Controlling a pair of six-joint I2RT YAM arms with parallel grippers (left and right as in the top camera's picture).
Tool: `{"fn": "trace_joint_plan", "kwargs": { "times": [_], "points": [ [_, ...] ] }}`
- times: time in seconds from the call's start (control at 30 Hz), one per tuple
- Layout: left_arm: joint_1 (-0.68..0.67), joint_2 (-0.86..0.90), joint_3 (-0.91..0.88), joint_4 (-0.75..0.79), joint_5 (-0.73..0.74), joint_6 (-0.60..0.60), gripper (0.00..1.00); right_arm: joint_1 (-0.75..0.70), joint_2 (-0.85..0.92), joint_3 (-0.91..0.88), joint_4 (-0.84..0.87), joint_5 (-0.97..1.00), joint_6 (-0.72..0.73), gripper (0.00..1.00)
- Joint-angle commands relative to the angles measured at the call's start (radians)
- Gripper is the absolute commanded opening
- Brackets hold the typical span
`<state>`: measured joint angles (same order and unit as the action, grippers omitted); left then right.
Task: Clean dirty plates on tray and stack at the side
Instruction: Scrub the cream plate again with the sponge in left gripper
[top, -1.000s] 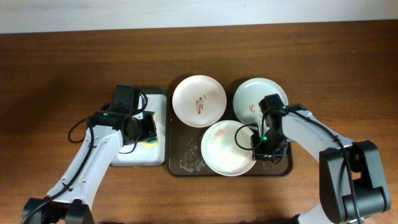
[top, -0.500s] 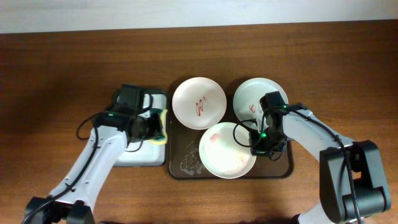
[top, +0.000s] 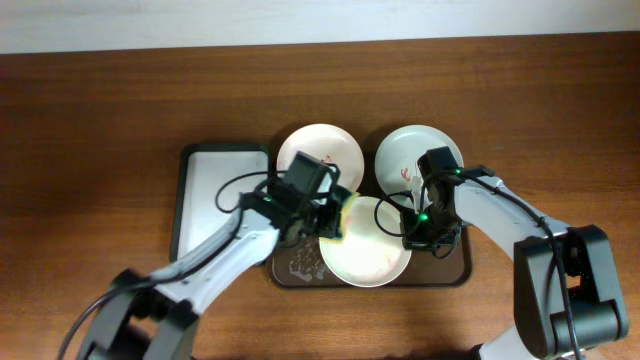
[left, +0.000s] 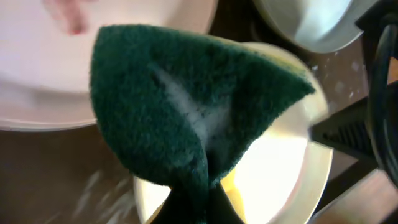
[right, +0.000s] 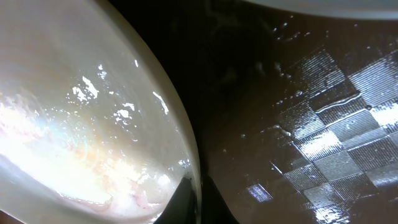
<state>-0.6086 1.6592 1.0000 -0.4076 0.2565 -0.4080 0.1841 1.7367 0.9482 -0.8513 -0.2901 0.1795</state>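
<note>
So on the tabletop (top: 100, 120), the white-lined sponge tray (top: 200, 200) sits out at 9 o'clock of the dark tray (top: 290, 262). The left pincer (top: 335, 212) is pinching a green-and-yellow sponge (left: 186, 106) right at the 10 o'clock edge of the grey-green plate (top: 370, 255), which sits at the tray's 6 o'clock. The left white plate (top: 330, 150) is at 11 and the right white plate (top: 415, 150) at 1, with a red smear showing. The right pincer (top: 415, 228) is clamped on the grey-green plate's 3 o'clock rim.
</note>
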Motion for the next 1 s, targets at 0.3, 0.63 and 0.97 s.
{"fn": "trace_joint_plan", "kwargs": {
  "times": [0.3,0.63,0.97],
  "points": [
    [-0.089,0.211,-0.001,0.086,-0.106,-0.029,0.0,0.006,0.02,-0.016,-0.009,0.009,-0.014,0.04],
    [-0.031,0.135,0.001,-0.016,-0.153,-0.051,0.0,0.006,0.02,-0.016,-0.009,0.009,-0.014,0.04],
    [-0.023,-0.081,0.004,-0.163,-0.15,-0.05,0.0,0.006,0.02,-0.016,-0.008,0.01,-0.014,0.04]
  ]
}}
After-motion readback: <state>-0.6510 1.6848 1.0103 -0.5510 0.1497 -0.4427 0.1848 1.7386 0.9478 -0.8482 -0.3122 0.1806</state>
